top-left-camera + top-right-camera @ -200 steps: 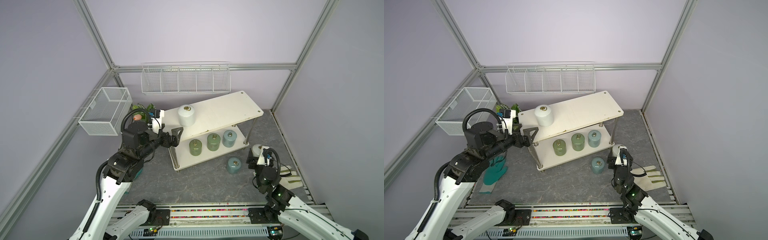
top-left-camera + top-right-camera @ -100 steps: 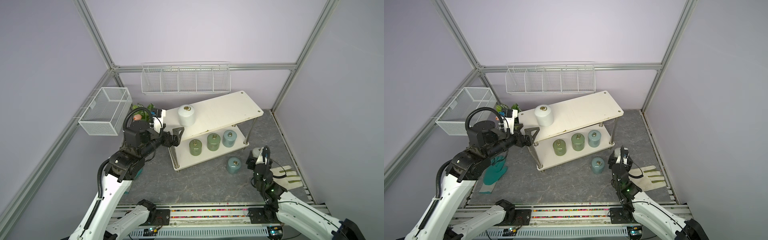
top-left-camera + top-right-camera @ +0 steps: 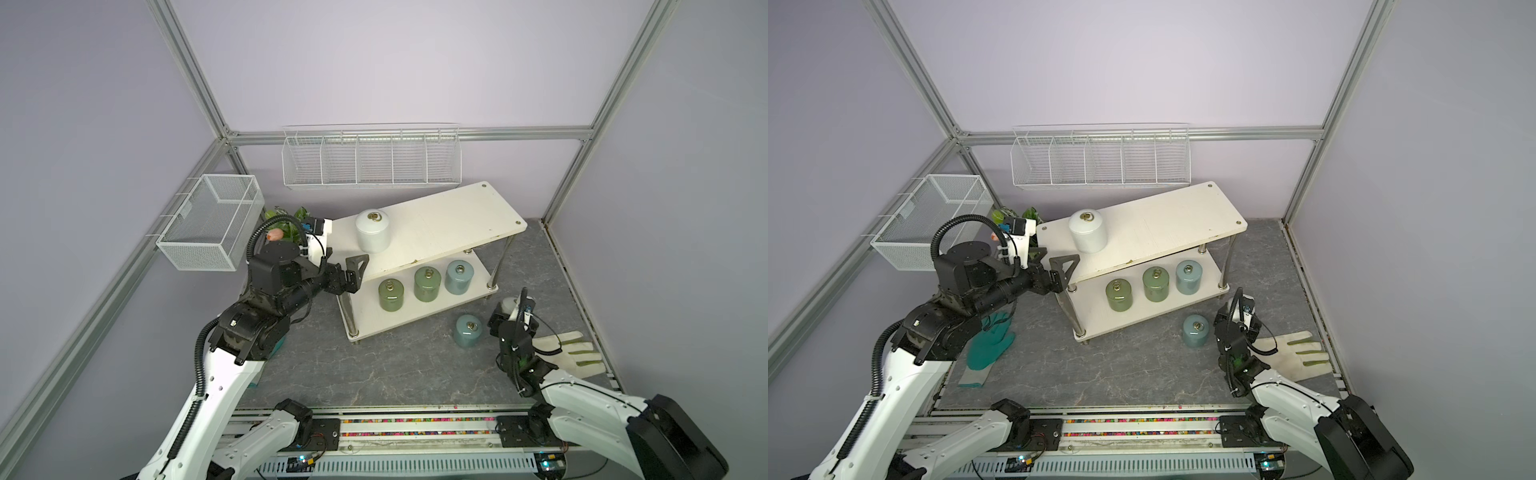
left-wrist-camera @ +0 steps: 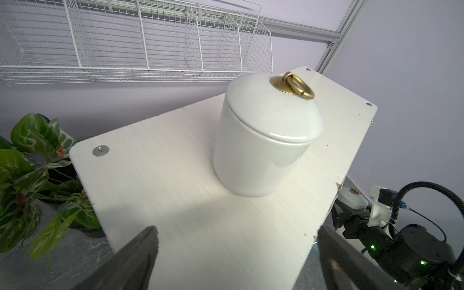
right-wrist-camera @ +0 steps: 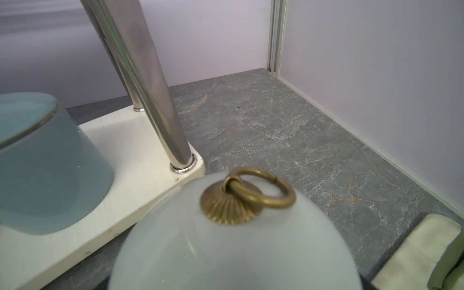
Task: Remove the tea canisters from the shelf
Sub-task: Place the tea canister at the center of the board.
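**One gripped, four shelved**

My left gripper (image 3: pixel 355 270) gapes at the cream-white two-tier shelf's (image 3: pixel 457 220) left end, near the glossy white brass-ringed tea canister (image 3: pixel 372 230) on top. Lower board: two olive green canisters (image 3: pixel 390 296) (image 3: pixel 427 284), one pale blue canister (image 3: pixel 459 278). Off its front right corner stands a second pale blue canister (image 3: pixel 468 331); beside it my right gripper (image 3: pixel 513 322) clenches a second white canister (image 3: pixel 508 302).

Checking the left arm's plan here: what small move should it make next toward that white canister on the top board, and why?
Probably ease the left gripper forward over the shelf's top board until its jaws straddle the white canister. The jaws stand wide open at the board's end, facing the upright canister, not yet touching it.
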`<action>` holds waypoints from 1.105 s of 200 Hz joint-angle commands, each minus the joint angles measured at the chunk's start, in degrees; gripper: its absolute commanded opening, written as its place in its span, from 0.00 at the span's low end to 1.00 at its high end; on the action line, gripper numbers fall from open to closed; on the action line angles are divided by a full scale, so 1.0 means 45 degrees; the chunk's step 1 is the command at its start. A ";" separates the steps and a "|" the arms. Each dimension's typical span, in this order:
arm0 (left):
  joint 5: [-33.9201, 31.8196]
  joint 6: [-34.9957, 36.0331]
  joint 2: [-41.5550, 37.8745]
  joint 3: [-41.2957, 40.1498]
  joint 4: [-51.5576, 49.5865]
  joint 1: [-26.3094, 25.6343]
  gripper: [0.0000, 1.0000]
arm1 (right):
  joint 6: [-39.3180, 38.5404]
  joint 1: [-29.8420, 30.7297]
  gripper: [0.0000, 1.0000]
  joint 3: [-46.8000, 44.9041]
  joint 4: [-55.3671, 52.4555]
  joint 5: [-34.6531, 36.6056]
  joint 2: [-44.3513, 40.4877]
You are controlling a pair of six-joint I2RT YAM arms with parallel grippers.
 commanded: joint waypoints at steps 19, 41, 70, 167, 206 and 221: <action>-0.0004 -0.0013 -0.0190 0.0395 -0.0140 -0.0076 1.00 | 0.0989 -0.0071 0.60 0.0247 0.0828 0.0960 0.0397; 0.0014 -0.0006 -0.0219 0.0377 -0.0096 -0.0130 1.00 | 0.1360 -0.0082 0.60 0.0378 0.0335 0.1227 0.0353; 0.0036 -0.0015 -0.0221 0.0356 -0.0100 -0.0152 1.00 | 0.1818 -0.0089 0.60 0.0636 -0.0281 0.1373 0.0513; 0.0094 0.0148 -0.0506 0.0153 -0.0038 -0.0208 1.00 | 0.4013 0.0065 0.57 0.1458 -0.1357 0.1396 0.3012; 0.0095 0.0214 -0.0477 0.0118 -0.0016 -0.0206 1.00 | 0.4766 0.0348 0.60 0.2119 -0.1497 0.1820 0.4800; 0.0037 0.0248 -0.0458 0.0171 -0.0082 -0.0196 1.00 | 0.5056 0.0371 0.60 0.2169 -0.1193 0.1846 0.5639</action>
